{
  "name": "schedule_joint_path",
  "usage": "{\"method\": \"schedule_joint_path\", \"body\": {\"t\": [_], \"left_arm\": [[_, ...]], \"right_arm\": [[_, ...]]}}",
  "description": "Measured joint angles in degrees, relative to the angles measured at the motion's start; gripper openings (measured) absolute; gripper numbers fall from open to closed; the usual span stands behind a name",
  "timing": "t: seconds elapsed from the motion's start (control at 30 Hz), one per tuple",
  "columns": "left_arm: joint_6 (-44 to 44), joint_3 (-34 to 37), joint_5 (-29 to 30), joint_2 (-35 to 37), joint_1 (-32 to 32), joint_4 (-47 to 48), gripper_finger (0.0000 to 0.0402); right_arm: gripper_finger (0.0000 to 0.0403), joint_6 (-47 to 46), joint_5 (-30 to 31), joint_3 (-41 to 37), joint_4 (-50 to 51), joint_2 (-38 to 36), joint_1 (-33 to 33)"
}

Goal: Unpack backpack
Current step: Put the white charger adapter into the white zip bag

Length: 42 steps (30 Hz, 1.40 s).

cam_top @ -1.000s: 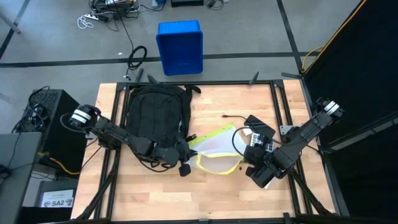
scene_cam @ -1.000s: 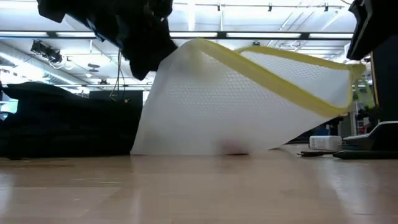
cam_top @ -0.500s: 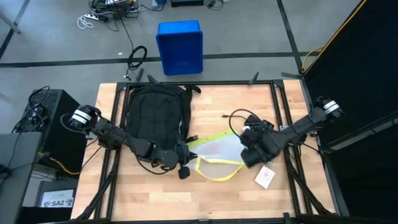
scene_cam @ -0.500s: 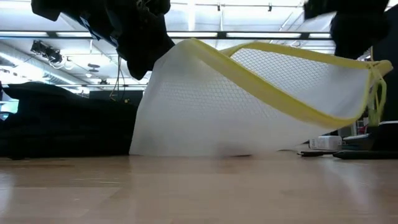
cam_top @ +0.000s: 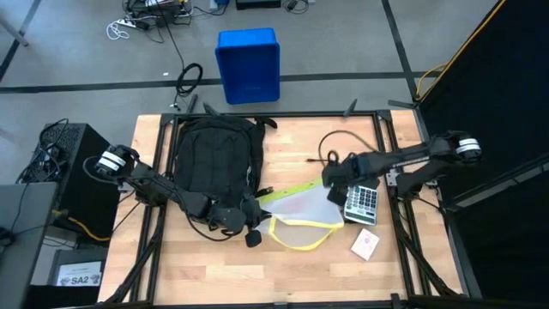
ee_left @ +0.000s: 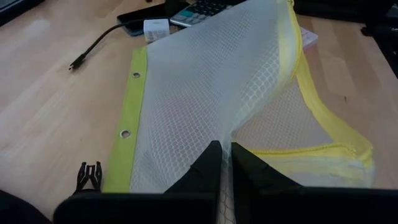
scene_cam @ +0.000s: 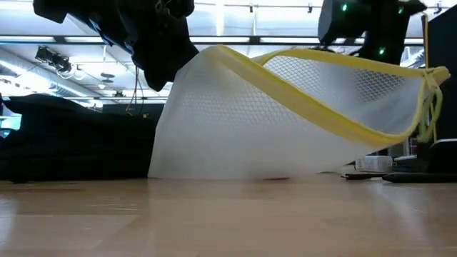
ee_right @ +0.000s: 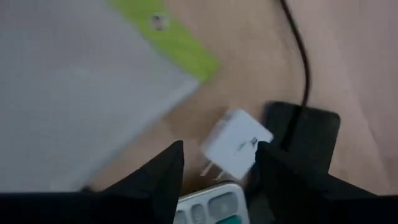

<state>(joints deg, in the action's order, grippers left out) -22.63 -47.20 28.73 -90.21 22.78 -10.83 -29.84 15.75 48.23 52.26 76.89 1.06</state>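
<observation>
The backpack (cam_top: pixel 214 154) lies flat on the wooden table (cam_top: pixel 292 270), on its left half toward the far edge, with its straps spilling out at the near end; just beside that near end the left gripper (ee_left: pixel 224 163) is clamped tight on the mesh of a white pouch with yellow-green trim (cam_top: pixel 300 210), the two dark fingers (ee_left: pixel 205 168) pinching a fold of the netting so that the pouch rises off the boards (in the low view it stands like a tent (scene_cam: pixel 285 114) held up from its left corner); the pouch's yellow zipper edge (cam_top: pixel 302 236) loops toward the near side of the table. The right gripper (ee_right: pixel 221 165) hangs over the middle-right of the table, its fingers (ee_right: pixel 158 177) parted to a middling width with nothing between them, right above a small white charger plug (ee_right: pixel 236 144) and next to a black flat device (ee_right: pixel 308 134) from which a dark cable (cam_top: pixel 330 146) curls away; a calculator (cam_top: pixel 361 203) lies just beside the pouch's right edge, and a small white card-like packet (cam_top: pixel 364 245) rests nearer the front, apart from it; beyond the table, on the floor, stands a blue bin (cam_top: pixel 248 64).
</observation>
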Motion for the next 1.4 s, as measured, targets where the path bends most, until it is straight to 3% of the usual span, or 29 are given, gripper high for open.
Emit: {"method": "schedule_joint_path", "body": {"t": [0.13, 0.27, 0.5, 0.63, 0.8, 1.0, 1.4], "left_arm": [[0.89, 0.0, 0.02, 0.0, 0.16, 0.05, 0.0], [1.16, 0.0, 0.01, 0.0, 0.16, 0.05, 0.0], [1.07, 0.0, 0.0, 0.0, 0.16, -0.18, 0.0], [1.04, 0.0, 0.0, 0.0, 0.16, -0.54, 0.0], [0.98, 0.0, -0.02, 0.0, 0.16, -0.52, 0.0], [0.97, 0.0, -0.02, 0.0, 0.16, -0.47, 0.0], [0.94, 0.0, -0.05, 0.0, 0.16, -0.39, 0.0]], "right_arm": [[0.0179, -0.53, -1.59, -3.99, -2.7, -4.42, -5.83], [0.0208, 0.2, -8.01, -6.93, -6.05, -5.36, -9.78], [0.0272, 0.39, -9.57, -10.57, -9.79, -2.55, -10.72], [0.0285, 0.14, -9.54, -11.43, -12.12, 0.11, -10.47], [0.0252, 1.27, -8.91, -11.41, -13.62, 3.2, -10.47], [0.0147, 1.89, -9.33, -10.98, -13.72, 2.96, -10.45], [0.0144, 1.63, -7.68, -7.42, -9.85, -1.68, -8.3]]}}
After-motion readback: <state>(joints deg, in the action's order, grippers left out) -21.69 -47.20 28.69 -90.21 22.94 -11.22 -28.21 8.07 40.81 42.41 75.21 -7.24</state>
